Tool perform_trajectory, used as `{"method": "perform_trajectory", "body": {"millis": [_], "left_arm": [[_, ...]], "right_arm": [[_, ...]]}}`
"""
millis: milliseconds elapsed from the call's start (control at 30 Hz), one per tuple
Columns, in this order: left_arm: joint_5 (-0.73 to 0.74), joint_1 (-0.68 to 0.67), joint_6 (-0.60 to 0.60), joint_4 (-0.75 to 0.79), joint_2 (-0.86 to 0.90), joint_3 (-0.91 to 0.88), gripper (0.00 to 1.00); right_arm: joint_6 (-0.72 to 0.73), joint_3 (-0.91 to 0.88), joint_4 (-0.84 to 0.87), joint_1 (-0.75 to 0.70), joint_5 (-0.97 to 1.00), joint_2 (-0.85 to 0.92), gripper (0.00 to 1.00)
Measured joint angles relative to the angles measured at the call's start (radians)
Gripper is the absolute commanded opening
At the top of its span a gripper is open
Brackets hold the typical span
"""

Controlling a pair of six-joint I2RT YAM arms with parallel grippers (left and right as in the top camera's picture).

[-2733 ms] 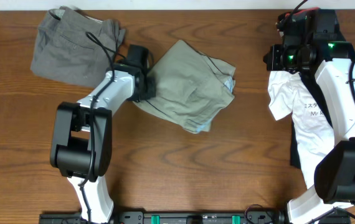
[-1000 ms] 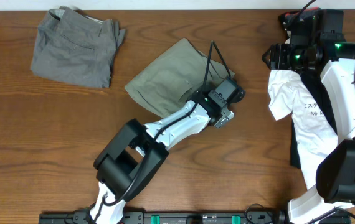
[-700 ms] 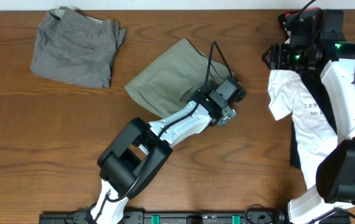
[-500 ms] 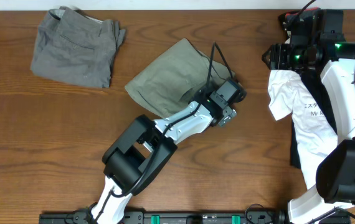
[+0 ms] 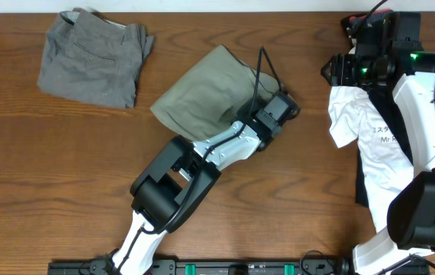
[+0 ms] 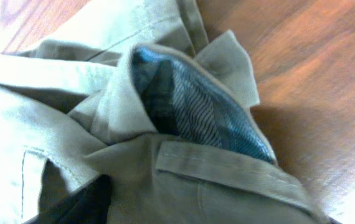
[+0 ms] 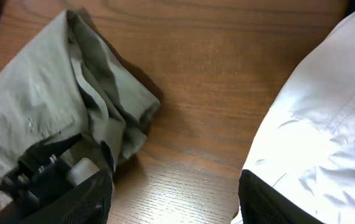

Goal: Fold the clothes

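Light khaki-olive cotton shorts [image 5: 202, 95] lie bunched just off centre of the brown wooden table [image 5: 49, 168], toward 12 o'clock. Left gripper [image 5: 283, 108] is on their 3 o'clock corner, at the blue-striped waistband lining [image 6: 196, 112]; can't tell if it's pinching cloth. Right gripper [image 7: 172, 186] at 2 o'clock, fingers spread over bare wood, beside a white printed T-shirt [image 5: 374, 145]. Darker grey folded shorts [image 5: 91, 57] at 10 o'clock.

Khaki-olive shorts [image 5: 202, 95], blue-striped lining [image 6: 190, 112]
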Motion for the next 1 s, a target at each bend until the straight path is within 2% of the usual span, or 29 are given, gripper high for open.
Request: {"method": "perform_trajectory", "body": {"millis": [67, 167, 200, 400, 700, 1000], "left_arm": [[-0.013, 0.007, 0.005, -0.004, 0.005, 0.000, 0.37], [-0.027, 0.013, 0.011, -0.008, 0.013, -0.001, 0.10], [-0.034, 0.013, 0.015, -0.010, 0.016, -0.001, 0.06], [-0.062, 0.012, 0.027, -0.017, 0.019, -0.001, 0.06], [-0.216, 0.014, 0.027, -0.067, 0.003, -0.021, 0.06], [-0.264, 0.021, 0.027, -0.085, -0.226, -0.039, 0.06]], "right_arm": [[0.000, 0.000, 0.000, 0.000, 0.000, 0.000, 0.63], [0.000, 0.000, 0.000, 0.000, 0.000, 0.000, 0.63], [0.000, 0.000, 0.000, 0.000, 0.000, 0.000, 0.63], [0.000, 0.000, 0.000, 0.000, 0.000, 0.000, 0.63], [0.000, 0.000, -0.003, 0.000, 0.000, 0.000, 0.63], [0.000, 0.000, -0.003, 0.000, 0.000, 0.000, 0.63]]}}
